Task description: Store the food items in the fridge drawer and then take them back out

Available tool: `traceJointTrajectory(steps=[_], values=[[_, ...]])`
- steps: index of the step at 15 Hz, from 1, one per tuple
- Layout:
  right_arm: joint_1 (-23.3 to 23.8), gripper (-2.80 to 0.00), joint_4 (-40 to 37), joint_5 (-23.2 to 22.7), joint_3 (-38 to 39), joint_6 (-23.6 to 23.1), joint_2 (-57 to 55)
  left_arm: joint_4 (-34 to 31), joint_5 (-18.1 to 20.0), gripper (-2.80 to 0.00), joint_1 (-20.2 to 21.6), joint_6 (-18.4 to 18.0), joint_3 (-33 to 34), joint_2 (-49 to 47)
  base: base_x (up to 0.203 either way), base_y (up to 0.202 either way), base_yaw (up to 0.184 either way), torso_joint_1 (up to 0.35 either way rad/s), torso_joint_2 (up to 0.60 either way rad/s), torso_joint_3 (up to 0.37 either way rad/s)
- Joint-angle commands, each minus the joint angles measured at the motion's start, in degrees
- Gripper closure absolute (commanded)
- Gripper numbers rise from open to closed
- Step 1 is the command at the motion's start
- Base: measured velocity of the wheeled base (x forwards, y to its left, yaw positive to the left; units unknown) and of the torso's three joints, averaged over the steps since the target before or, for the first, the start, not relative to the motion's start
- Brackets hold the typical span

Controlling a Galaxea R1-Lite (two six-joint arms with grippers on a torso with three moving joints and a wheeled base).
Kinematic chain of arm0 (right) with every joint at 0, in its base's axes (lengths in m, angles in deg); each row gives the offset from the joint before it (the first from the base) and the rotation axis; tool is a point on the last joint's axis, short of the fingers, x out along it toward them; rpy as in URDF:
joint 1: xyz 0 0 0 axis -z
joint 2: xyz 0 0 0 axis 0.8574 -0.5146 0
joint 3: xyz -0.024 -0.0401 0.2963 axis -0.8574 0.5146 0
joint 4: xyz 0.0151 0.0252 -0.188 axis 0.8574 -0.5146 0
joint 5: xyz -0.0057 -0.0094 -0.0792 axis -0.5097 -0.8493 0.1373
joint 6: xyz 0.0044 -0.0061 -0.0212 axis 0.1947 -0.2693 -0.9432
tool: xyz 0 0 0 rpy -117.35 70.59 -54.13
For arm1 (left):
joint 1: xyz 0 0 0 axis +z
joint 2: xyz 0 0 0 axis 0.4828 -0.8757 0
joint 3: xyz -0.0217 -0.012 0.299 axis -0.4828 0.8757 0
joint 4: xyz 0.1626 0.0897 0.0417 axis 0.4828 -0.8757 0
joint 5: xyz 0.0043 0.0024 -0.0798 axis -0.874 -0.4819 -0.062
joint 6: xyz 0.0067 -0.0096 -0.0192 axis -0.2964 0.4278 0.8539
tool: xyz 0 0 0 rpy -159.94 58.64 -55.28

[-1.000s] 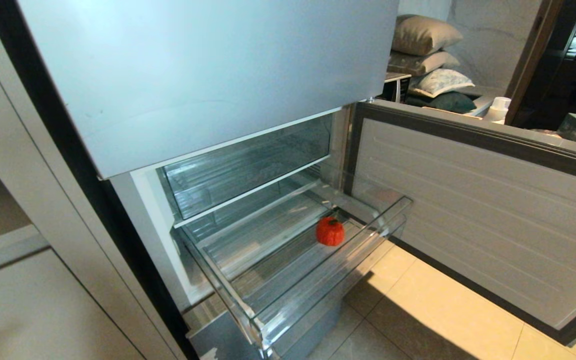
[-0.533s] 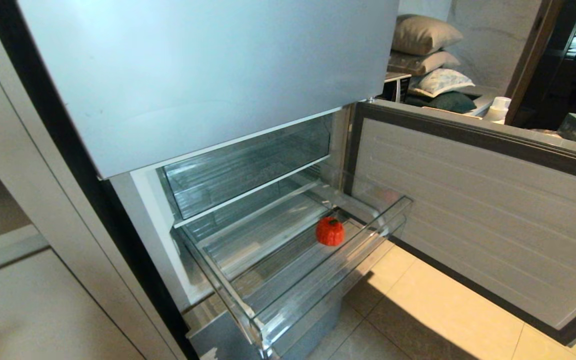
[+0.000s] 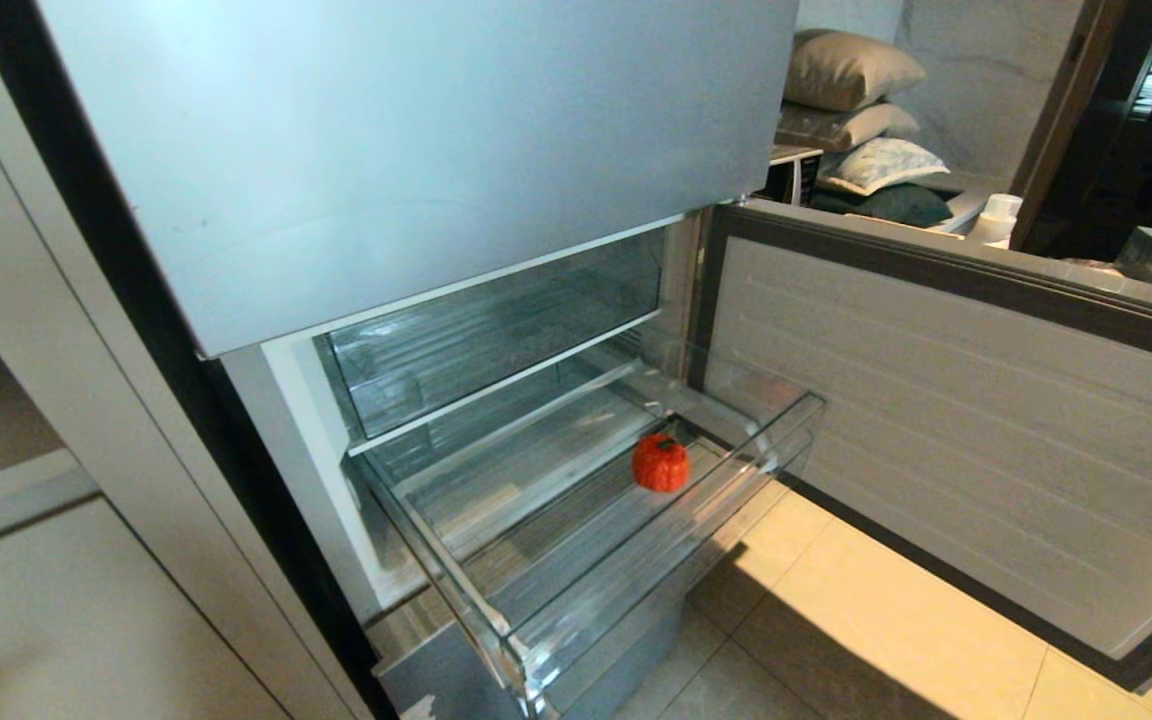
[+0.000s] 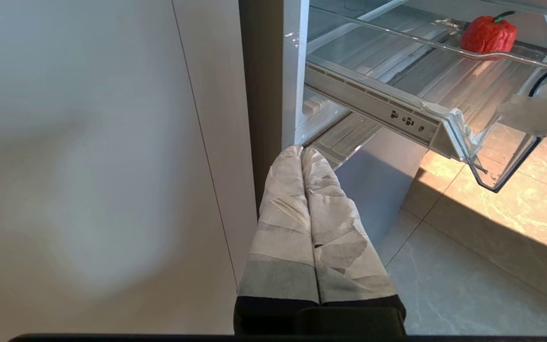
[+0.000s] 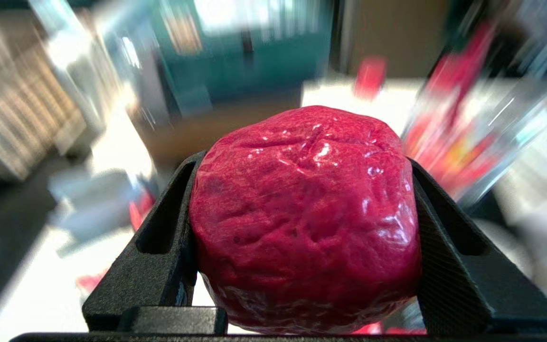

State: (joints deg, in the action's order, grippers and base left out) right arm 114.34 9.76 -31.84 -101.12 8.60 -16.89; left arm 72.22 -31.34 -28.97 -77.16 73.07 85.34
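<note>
1. Right hand (image 5: 304, 228) is clamped around a glossy dark-red lumpy food item (image 5: 304, 218), one black finger (image 5: 169, 237) pressed on each side. It's nowhere in the head view, and everything behind it in the wrist view is a blur, so I can't say where it sits relative to the fridge drawer.
2. Second food piece, a little red pepper (image 3: 660, 462) with a short dark stem, sits upright on the ribbed floor of the fridge drawer (image 3: 576, 600), toward the drawer's right end, close behind the clear front lip.
3. That drawer is pulled well out of the fridge, hanging over the tiled floor (image 3: 866, 630).
4. Above the drawer there's a clear upper bin (image 3: 496, 330), pushed in, and over that the silver-blue fridge front panel (image 3: 416, 150).
5. To the drawer's right, the fridge door (image 3: 956, 430) stands swung open.
6. Left hand (image 4: 302, 151) hangs low by the drawer's left corner, taped fingers pressed together, holding nothing.
</note>
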Motion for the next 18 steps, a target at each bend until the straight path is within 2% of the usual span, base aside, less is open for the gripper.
traceJointTrajectory(steps=[1,2,4,10,12,15,18], values=[[-0.5,0.00,0.2,1.0,0.5,-0.1,14.1,0.0,0.0,0.00,0.0,0.0,0.0,0.0,0.000,0.000,0.000,0.000,0.00,0.000],[-1.9,0.00,0.3,1.3,0.1,-0.1,16.4,0.0,0.0,0.00,0.0,0.0,0.0,0.0,0.000,0.000,0.000,0.000,0.00,0.000],[-9.4,0.00,0.2,1.6,-0.4,-0.2,19.0,0.0,0.0,0.00,0.0,0.0,0.1,0.0,0.000,0.000,0.000,0.000,0.00,0.000],[-44.9,0.00,-0.1,5.0,2.1,0.7,21.1,0.0,0.0,0.00,0.0,0.0,0.0,0.0,0.000,0.000,0.000,0.000,0.00,0.000],[-55.0,0.00,0.1,6.0,3.3,3.8,17.5,0.0,0.0,0.00,0.0,0.0,0.1,0.0,0.000,0.000,0.000,0.000,0.00,0.000],[-65.1,0.00,3.0,6.7,3.4,8.8,6.4,0.0,0.0,0.00,0.0,0.0,0.0,0.0,0.000,0.000,0.000,0.000,0.00,0.000],[-74.1,0.00,10.5,10.8,2.5,10.1,-5.4,0.0,0.0,0.00,0.0,0.0,0.0,0.0,0.000,0.000,0.000,0.000,0.00,0.000]])
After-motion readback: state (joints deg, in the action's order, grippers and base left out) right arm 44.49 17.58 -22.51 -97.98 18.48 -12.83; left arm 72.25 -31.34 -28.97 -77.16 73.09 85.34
